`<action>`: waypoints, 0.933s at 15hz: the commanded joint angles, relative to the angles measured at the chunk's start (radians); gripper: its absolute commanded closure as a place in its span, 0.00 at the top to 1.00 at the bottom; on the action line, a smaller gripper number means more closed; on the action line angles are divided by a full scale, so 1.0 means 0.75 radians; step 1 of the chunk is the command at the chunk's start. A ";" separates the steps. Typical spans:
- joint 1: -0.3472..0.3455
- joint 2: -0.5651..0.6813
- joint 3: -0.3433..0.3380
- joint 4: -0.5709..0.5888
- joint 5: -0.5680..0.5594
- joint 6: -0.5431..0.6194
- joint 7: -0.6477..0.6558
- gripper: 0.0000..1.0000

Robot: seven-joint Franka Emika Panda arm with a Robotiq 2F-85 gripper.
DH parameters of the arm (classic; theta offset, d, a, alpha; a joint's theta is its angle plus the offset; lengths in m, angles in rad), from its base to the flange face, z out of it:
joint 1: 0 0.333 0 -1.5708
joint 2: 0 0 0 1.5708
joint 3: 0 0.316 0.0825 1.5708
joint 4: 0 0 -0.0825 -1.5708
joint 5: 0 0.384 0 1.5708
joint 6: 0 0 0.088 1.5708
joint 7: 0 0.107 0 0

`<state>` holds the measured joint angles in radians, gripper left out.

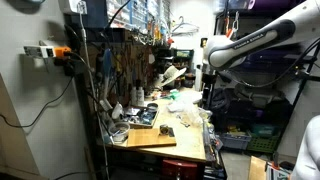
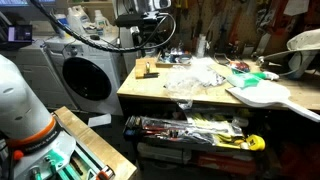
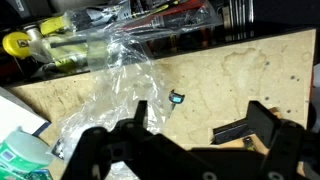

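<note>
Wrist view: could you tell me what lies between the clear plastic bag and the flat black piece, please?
A small dark object lies there on the wood, as the wrist view shows.

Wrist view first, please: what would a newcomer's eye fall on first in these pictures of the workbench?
Most striking is the crumpled clear plastic bag on the wooden workbench, just beyond the open tool. A small dark item lies on the bare wood beside the bag. In an exterior view, a white dustpan rests on the bench.
</note>
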<state>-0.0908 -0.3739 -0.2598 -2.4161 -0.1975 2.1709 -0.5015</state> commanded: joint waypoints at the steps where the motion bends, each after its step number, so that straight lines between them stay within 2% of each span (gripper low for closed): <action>1: -0.013 0.001 0.012 0.002 0.006 -0.002 -0.004 1.00; 13: -0.013 0.001 0.012 0.002 0.006 -0.002 -0.004 1.00; 14: 0.031 0.008 0.008 0.007 0.048 0.021 -0.083 1.00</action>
<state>-0.0908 -0.3739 -0.2598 -2.4161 -0.1975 2.1709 -0.5014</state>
